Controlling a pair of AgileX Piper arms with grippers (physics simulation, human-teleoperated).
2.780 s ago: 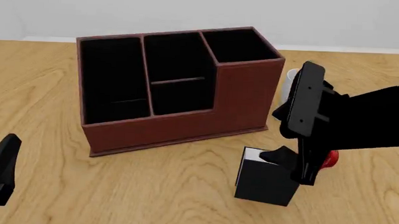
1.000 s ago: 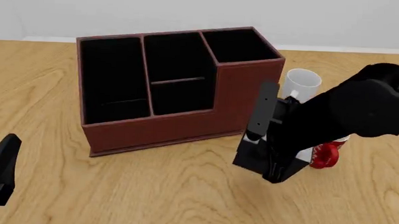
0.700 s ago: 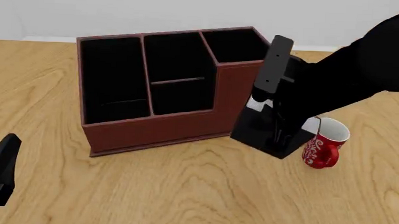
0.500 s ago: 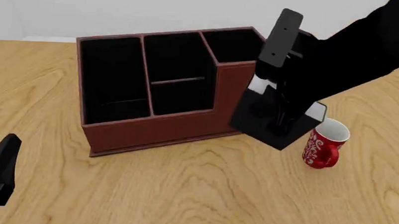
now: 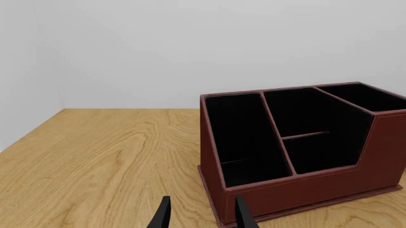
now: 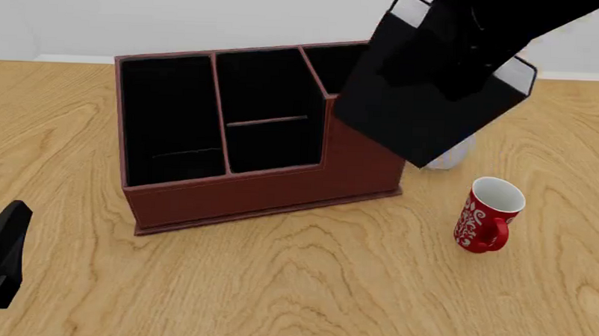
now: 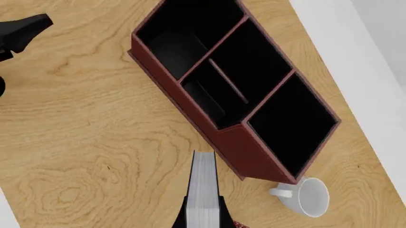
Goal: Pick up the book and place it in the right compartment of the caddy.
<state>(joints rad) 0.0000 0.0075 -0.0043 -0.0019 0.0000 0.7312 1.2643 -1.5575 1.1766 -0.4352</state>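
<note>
Hanging high over the counter (image 6: 306, 288), the book (image 6: 432, 105) is tilted in the air and covers the front right corner of the caddy (image 6: 229, 188) in the front view, with a white strip of page edges showing along its upper side. The right hand is mostly hidden behind the book there; in the right wrist view its fingers (image 7: 180, 219) sit either side of the book's page edges (image 7: 203, 190), clenched on the book. That same view looks straight down on the caddy, and the right compartment (image 7: 292, 123) is open and black inside, with the book beside the caddy's front wall rather than over the slot. A white mug (image 7: 304, 195) stands just beside the caddy's right end, and a red mug (image 6: 489, 216) stands on the counter further forward, apart from the caddy. The left hand (image 5: 199, 217) is low near the counter, well apart from the caddy's left front, its fingers parted around nothing.
</note>
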